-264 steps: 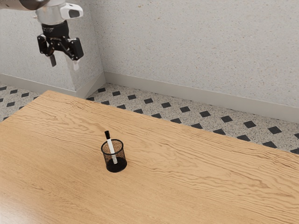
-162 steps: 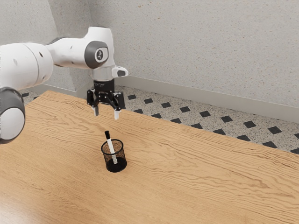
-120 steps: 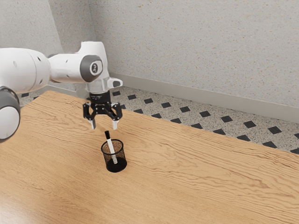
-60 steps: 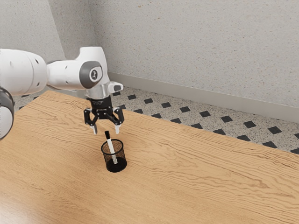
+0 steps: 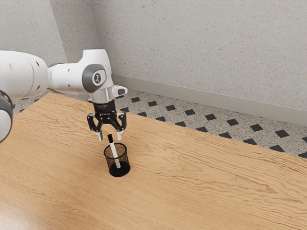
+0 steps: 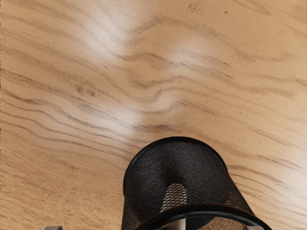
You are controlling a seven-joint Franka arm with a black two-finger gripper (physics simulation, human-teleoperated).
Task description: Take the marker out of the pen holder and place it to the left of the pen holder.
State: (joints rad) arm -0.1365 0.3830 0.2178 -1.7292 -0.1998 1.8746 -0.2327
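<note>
My gripper point(image 5: 110, 139) points down just above the pen holder, its fingers apart on either side of the marker's black cap in the exterior view; contact with the cap cannot be made out. The white marker point(image 5: 114, 154) leans inside the black mesh pen holder point(image 5: 125, 161), its cap above the rim. In the wrist view the pen holder point(image 6: 192, 160) lies at the lower edge, with part of the white marker point(image 6: 177, 224) inside it. Tips of my open gripper point(image 6: 153, 228) show at that same edge, to both sides of the holder.
The holder stands on a wooden table point(image 5: 192, 172), whose far edge runs behind my gripper. Beyond that edge are a tiled floor point(image 5: 190, 112) and a speckled wall point(image 5: 201, 48).
From the exterior view's upper left, my hand has come over to the pen holder and lowered around the cap's height. The fingers have lately drawn somewhat closer together. Marker and holder have not moved.
</note>
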